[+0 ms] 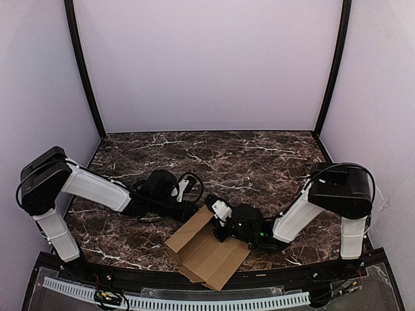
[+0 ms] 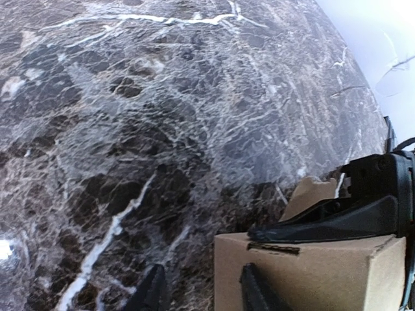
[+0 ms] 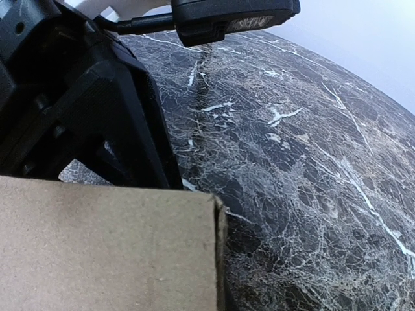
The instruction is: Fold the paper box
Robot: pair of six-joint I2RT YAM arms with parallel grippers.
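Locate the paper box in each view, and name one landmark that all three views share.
Top external: paper box at bottom centre, near the front edge of the marble tabletop.
Left wrist: the box fills the bottom right corner.
Right wrist: the box fills the lower left.
Shared landmark: the marble tabletop, dark with white veins.

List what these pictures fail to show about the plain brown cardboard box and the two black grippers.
- Right gripper: fingers covered by the plain brown cardboard box in the right wrist view; too small from the top.
- Left gripper: fingertips cut off by the left wrist view's bottom edge; grip unclear.
- Its tabs: too small in the top view.
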